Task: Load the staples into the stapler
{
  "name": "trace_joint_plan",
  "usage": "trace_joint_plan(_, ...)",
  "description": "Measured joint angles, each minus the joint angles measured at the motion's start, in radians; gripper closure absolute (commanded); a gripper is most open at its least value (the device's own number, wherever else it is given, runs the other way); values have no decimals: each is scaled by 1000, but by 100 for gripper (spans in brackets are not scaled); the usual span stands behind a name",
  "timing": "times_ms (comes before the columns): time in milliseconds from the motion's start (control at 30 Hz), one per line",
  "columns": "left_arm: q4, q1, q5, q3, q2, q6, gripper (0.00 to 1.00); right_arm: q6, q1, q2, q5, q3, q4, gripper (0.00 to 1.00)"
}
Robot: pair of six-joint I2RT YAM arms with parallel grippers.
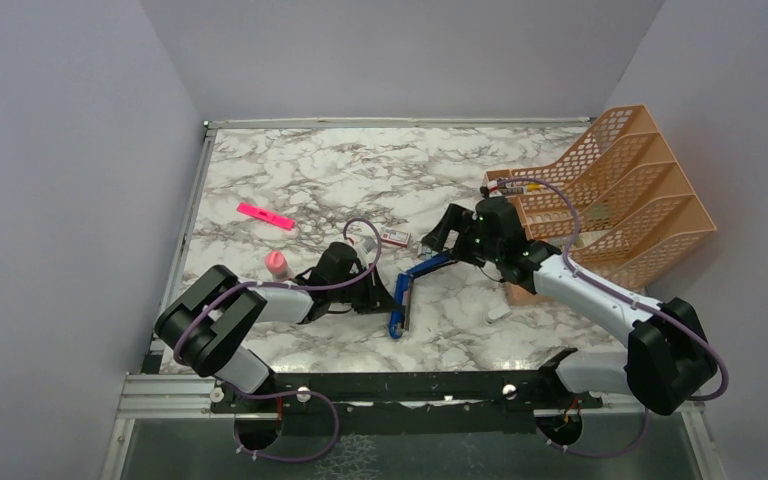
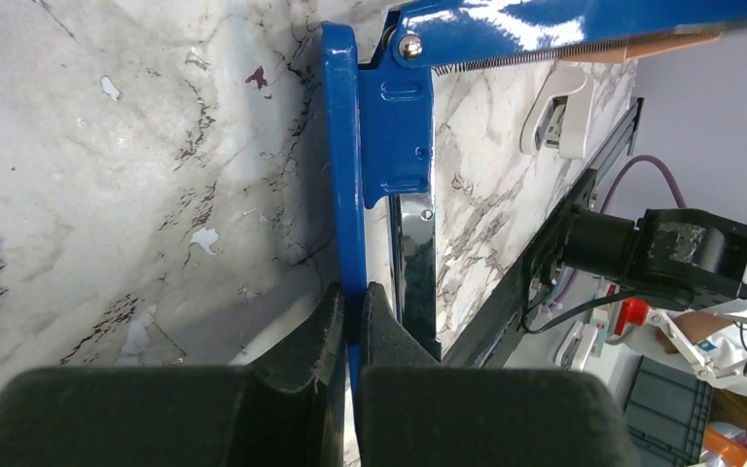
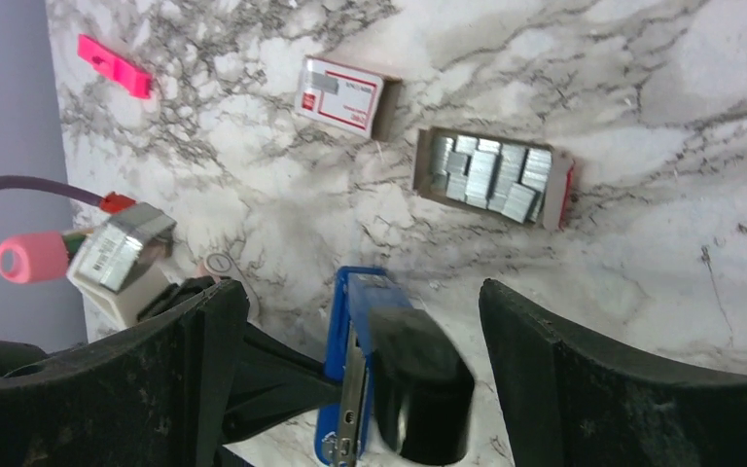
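Nearest the lens, the left gripper (image 2: 350,326) is clamping shut on the lower blue edge of the stapler (image 2: 389,126), which is lying hinged open at centre frame of the top view. We are judging that this pinch should hold the base steady while the right gripper (image 3: 358,302), standing wide and holding nothing just above the stapler, takes hold of the raised top arm. Containers: the open box tray (image 3: 564,190), upper right of the right wrist view, is holding the staples (image 3: 486,170) as loose grey blocks, and its red-and-white sleeve (image 3: 342,94) is lying just beside it, contents hidden from us.
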Motion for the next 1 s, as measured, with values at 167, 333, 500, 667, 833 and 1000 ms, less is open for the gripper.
trace_joint_plan(167, 8, 6, 13, 0, 8, -9, 100, 16, 0, -35, 2, -71, -13, 20)
trace_joint_plan(333, 19, 12, 28, 0, 20, -13, 100, 31, 0, -32, -6, -79, -18, 36)
trace_joint_plan(500, 21, 14, 31, 0, 21, -15, 100, 22, 0, -2, -59, -79, -17, 22)
trace_joint_plan(667, 19, 16, 30, 1, 21, -24, 100, -39, 0, 1, -192, -82, -17, 14)
trace_joint_plan(833, 17, 16, 28, 8, 27, -42, 100, -72, 36, -35, -362, -174, -2, 12)
trace_joint_plan(1000, 17, 16, 16, 15, 33, -56, 100, -66, 183, -33, -417, -206, -12, 15)
